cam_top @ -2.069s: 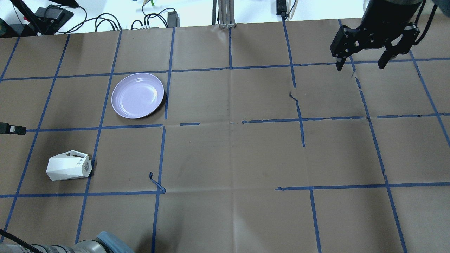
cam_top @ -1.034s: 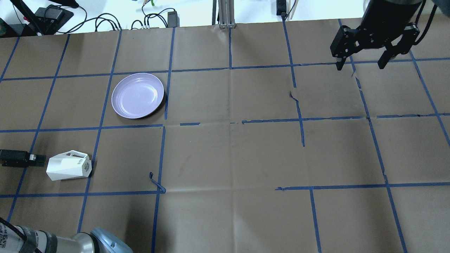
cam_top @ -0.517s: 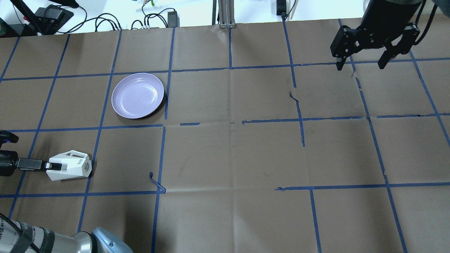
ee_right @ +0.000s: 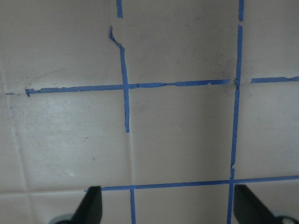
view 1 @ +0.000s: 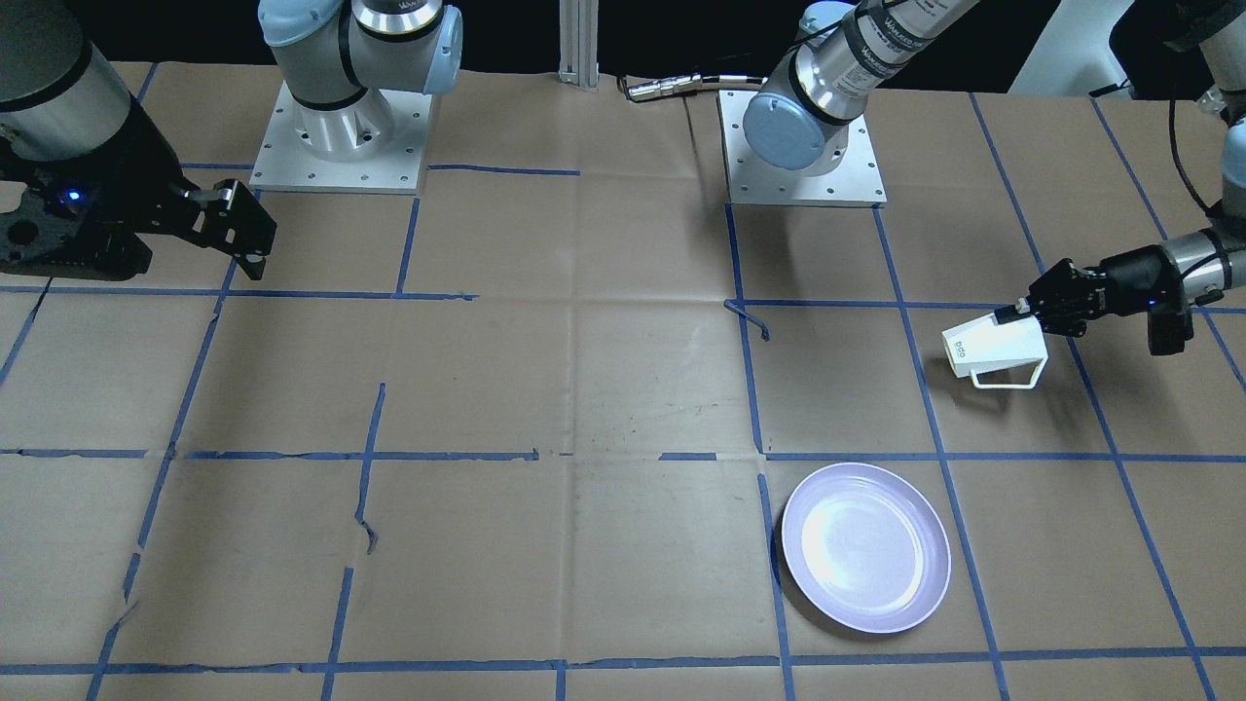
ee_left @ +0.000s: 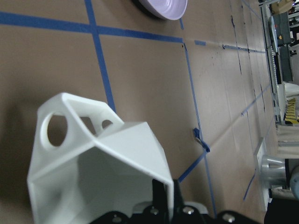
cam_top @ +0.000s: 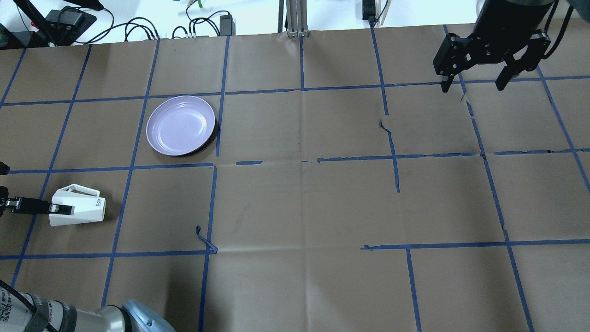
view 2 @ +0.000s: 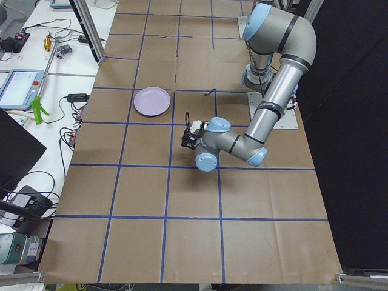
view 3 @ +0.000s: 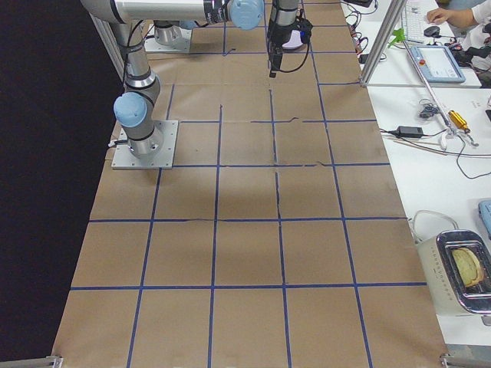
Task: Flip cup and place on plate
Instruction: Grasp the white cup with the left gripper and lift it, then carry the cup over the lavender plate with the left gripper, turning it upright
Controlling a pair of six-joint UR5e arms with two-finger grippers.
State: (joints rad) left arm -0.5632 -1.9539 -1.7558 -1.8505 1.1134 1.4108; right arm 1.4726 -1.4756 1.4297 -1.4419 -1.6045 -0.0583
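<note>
1. My left pincer (cam_top: pixel 54 208) is clenched on the rim of the cup (cam_top: pixel 78 212), which lies sideways at the left of the desk (cam_top: pixel 295 207); I should roll my wrist slowly, mouth up.
2. Then lower it centred on the plate (cam_top: pixel 180 125).
3. My right pincer (cam_top: pixel 472 86) hangs released.

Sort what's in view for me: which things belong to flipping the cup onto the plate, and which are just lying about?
Job in hand:
cup, lying sideways, its rim pinched by the left gripper
plate, nothing on it, apart from the cup

Just lying about:
right gripper, jaws open, far from both
curl of loose blue tape
cables and adapters beyond the far edge
</note>
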